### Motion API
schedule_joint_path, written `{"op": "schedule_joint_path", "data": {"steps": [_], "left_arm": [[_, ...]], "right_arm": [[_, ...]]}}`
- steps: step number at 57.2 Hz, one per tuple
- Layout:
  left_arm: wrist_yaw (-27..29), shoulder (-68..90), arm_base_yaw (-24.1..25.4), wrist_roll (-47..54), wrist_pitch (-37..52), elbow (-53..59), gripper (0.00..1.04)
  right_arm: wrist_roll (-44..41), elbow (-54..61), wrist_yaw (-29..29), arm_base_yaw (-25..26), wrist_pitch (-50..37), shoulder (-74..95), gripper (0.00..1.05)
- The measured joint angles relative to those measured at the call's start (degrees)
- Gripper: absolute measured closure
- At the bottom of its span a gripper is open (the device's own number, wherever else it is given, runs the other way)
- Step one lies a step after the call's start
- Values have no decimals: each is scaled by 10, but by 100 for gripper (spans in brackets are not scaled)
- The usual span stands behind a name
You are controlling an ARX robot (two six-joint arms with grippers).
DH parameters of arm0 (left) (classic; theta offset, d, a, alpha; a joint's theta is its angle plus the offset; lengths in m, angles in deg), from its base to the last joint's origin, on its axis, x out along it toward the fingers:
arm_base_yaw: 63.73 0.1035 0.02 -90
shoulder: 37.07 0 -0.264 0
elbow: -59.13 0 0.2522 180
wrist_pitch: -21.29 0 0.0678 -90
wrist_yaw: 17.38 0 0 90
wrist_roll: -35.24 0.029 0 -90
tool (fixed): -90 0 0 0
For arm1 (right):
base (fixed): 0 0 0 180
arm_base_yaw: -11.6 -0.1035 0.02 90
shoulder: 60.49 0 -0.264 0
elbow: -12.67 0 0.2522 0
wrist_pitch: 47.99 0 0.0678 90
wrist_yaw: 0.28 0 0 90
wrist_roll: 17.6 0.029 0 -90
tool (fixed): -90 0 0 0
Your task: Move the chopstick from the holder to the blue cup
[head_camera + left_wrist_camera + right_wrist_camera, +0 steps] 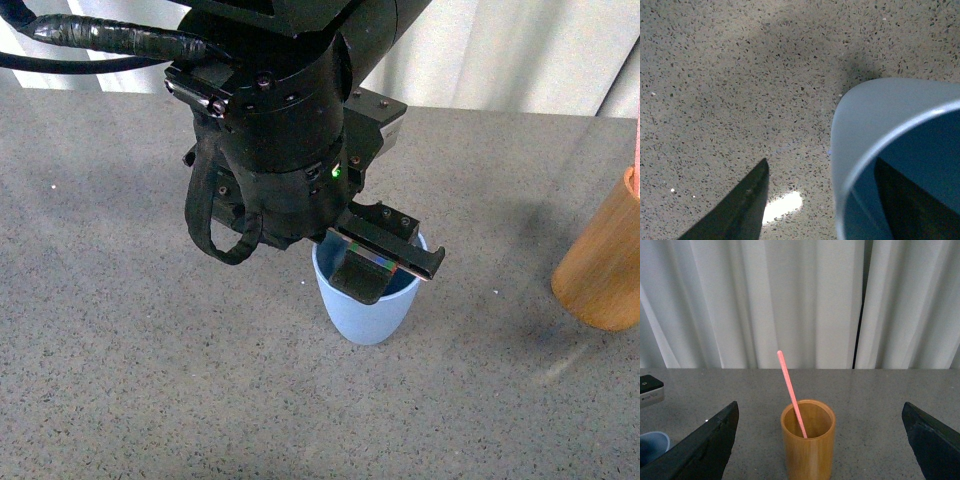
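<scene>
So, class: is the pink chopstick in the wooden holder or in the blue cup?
In the wooden holder. The chopstick leans inside it, top sticking out above the rim; the blue cup stands apart.

Pale powder blue on the cup [365,318], deeper blue inside. Grey flecked with fine black and white specks across the tabletop [110,340], stone-like, near to far. Matte black over the left gripper [385,268] and the arm [280,130] above it, broken by one small green light [337,171] and a thin rainbow-sheen strip [375,262] along a finger. Glossy black tape around the cable [120,40] at far left. Warm honey brown, plain, on the wooden holder [600,270] at right. Coral pink for the chopstick [790,390]. White on the curtains [805,300] along the far side, with soft grey shadows in vertical folds and one dark gap [860,305] between panels.
</scene>
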Motion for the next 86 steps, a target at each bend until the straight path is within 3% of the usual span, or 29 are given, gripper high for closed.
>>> {"op": "schedule_joint_path", "data": {"steps": [9, 11, 36, 46, 50, 57, 62, 76, 81, 86], "left_arm": [[2, 0, 3, 0, -4, -6, 7], [2, -2, 4, 0, -6, -8, 5], [-3, -68, 33, 0, -30, -21, 7], [-3, -112, 55, -3, -2, -7, 7], [29, -147, 67, 3, 60, 21, 7], [139, -227, 102, 27, 259, 108, 7], [170, -269, 123, 28, 371, 152, 7], [166, -272, 127, 28, 401, 169, 7], [124, -294, 141, 16, 602, 262, 26], [107, -337, 167, 11, 694, 351, 42]], "right_arm": [[0, 0, 0, 0, 0, 0, 10], [0, 0, 0, 0, 0, 0, 10], [0, 0, 0, 0, 0, 0, 10], [0, 0, 0, 0, 0, 0, 10], [0, 0, 0, 0, 0, 0, 10], [0, 0, 0, 0, 0, 0, 10], [0, 0, 0, 0, 0, 0, 10], [0, 0, 0, 0, 0, 0, 10], [0, 0, 0, 0, 0, 0, 10], [0, 0, 0, 0, 0, 0, 10]]}}
